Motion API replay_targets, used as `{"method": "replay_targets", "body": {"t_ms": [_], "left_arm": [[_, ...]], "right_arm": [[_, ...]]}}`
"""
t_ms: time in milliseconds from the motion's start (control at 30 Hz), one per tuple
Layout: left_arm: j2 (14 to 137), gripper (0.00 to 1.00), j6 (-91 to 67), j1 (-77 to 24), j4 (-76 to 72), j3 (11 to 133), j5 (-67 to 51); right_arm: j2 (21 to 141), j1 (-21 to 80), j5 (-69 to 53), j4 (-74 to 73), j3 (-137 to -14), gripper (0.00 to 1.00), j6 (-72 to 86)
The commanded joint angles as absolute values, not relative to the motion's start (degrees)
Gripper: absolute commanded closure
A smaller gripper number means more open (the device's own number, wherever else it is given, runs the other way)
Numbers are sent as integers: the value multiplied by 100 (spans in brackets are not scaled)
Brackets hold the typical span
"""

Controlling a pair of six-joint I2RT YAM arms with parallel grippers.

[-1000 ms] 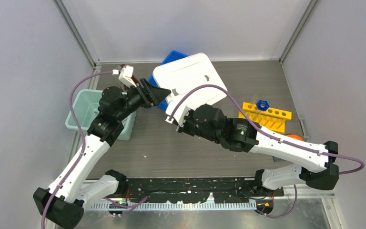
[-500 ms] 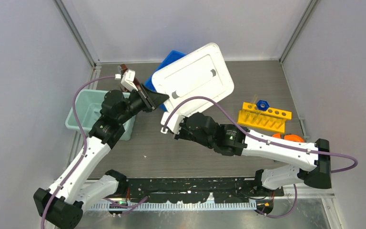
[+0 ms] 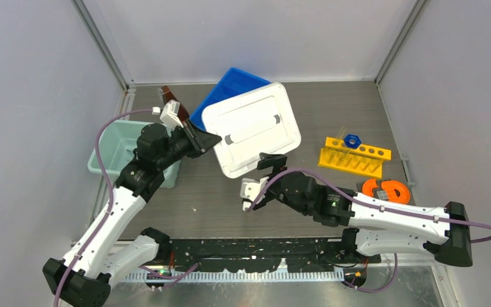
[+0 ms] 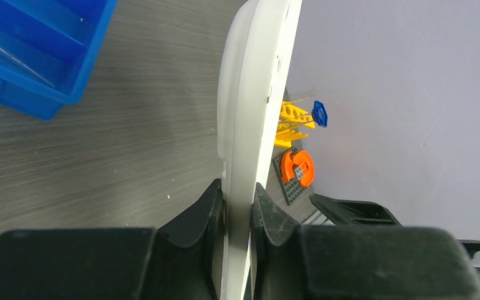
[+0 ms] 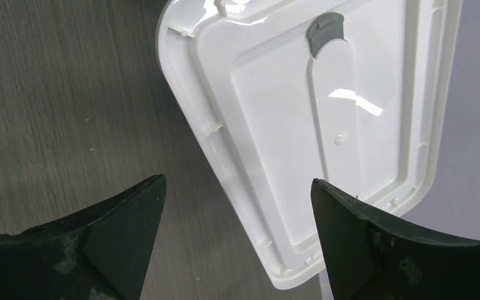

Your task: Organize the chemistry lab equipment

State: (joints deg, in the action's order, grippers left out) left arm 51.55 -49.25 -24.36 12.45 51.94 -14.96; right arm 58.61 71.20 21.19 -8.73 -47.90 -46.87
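Observation:
The white lid (image 3: 250,128) hangs tilted over the table, partly above the blue bin (image 3: 230,86). My left gripper (image 3: 210,141) is shut on the lid's left edge. In the left wrist view the lid (image 4: 256,94) stands edge-on between the fingers of that gripper (image 4: 237,194). My right gripper (image 3: 265,167) is open just in front of the lid's near corner, touching nothing. The right wrist view shows the lid's underside (image 5: 325,125) beyond the spread tips of that gripper (image 5: 236,184). A yellow holed rack (image 3: 355,157) with a blue-capped tube (image 3: 352,139) stands at the right.
A pale green bin (image 3: 112,150) sits at the left, under the left arm. An orange ring piece on a dark plate (image 3: 387,190) lies near the rack. The blue bin (image 4: 31,50) has dividers and clear tubes inside. Walls close in on three sides.
My left gripper closed on the lid's edge. My right gripper let go of the lid, opened wide and drew back toward the near edge. The lid swung and settled lower.

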Motion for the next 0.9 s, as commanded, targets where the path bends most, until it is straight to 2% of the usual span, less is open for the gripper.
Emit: {"method": "replay_targets", "body": {"t_ms": [0, 167, 333, 400, 467, 500, 533, 567, 633, 700, 800, 867], "left_arm": [[4942, 92, -5284, -2426, 1061, 5440, -1592], [4883, 92, -5562, -2426, 1058, 5420, -1742], [4795, 94, -5791, -2426, 1061, 5348, -1845], [4750, 94, -5823, -2426, 1107, 5307, -1880], [4693, 94, -5806, -2426, 1192, 5262, -1862], [4667, 94, -5776, -2426, 1248, 5250, -1840], [4638, 93, -5737, -2426, 1313, 5235, -1811], [4622, 91, -5672, -2426, 1370, 5230, -1786], [4575, 86, -5463, -2426, 1551, 5263, -1756], [4512, 80, -5050, -2426, 1787, 5341, -1697], [4361, 63, -4119, -2426, 2228, 5509, -1524], [4250, 56, -3476, -2426, 2486, 5674, -1346]], "right_arm": [[5718, 7135, 2447, 344, -4365, 7, -5810], [5966, 7137, 2655, 691, -4170, 7, -6132], [6513, 7144, 3155, 2312, -3841, 7, -6842], [6757, 7144, 3372, 2988, -3783, 9, -7103], [6968, 7141, 3539, 3477, -3801, 15, -7245], [7077, 7138, 3587, 3660, -3837, 32, -7257], [7116, 7137, 3591, 3728, -3857, 43, -7250], [7184, 7130, 3572, 3821, -3878, 60, -7227], [7246, 7124, 3537, 3893, -3890, 76, -7153], [7218, 7127, 3552, 3779, -3936, 84, -6889], [7045, 7093, 3811, 3063, -4321, 89, -5947], [6794, 6998, 3717, 2243, -4586, 92, -5136]]}}
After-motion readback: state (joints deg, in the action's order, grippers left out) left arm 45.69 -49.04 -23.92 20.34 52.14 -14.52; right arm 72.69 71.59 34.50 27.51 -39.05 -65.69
